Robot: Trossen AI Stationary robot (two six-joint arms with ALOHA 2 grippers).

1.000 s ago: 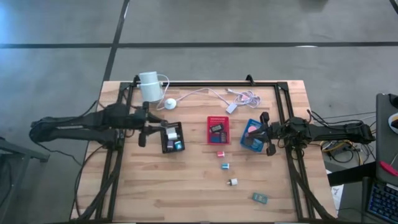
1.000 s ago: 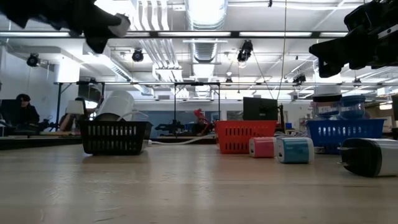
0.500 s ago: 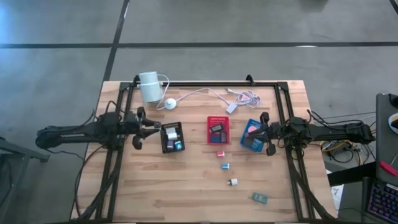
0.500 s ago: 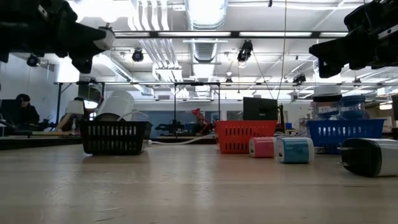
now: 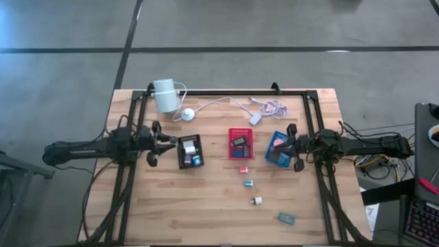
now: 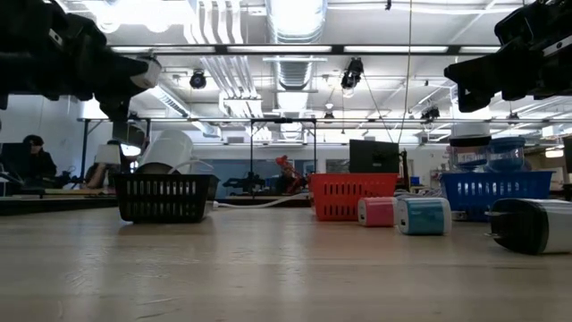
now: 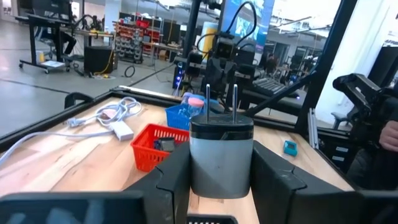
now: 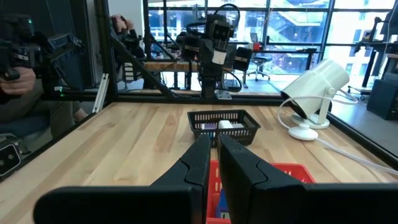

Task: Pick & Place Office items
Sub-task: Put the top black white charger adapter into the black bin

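Observation:
My left gripper (image 5: 156, 142) (image 7: 221, 152) hovers just left of the black tray (image 5: 190, 151), shut on a white plug block (image 7: 221, 163) with two metal prongs. My right gripper (image 5: 295, 147) (image 8: 213, 155) hangs shut over the right edge of the blue tray (image 5: 278, 149). A pink block (image 5: 243, 169), a blue block (image 5: 248, 183), a white block (image 5: 256, 201) and a teal piece (image 5: 286, 218) lie on the table's near right part. Each of the black, red (image 5: 241, 143) and blue trays holds small pieces. My left gripper pinches the white plug block by its two opposite sides (image 7: 196, 165) between its two fingers (image 7: 171, 180). The fingers lie about level, coming from the table's left. The block is lifted clear of the table, with its prongs (image 7: 222, 99) sticking out beyond the fingertips.
A white cylinder device (image 5: 164, 95) stands at the far left, its white cable (image 5: 233, 104) trailing along the far edge to a plug (image 5: 256, 118). A black frame (image 5: 312, 123) runs round the work area. Bare wood lies near and left of the loose pieces.
My left gripper has drawn back from above the black tray toward the table's left edge, still shut on the white plug block. The right arm and the pieces on the table have kept still.

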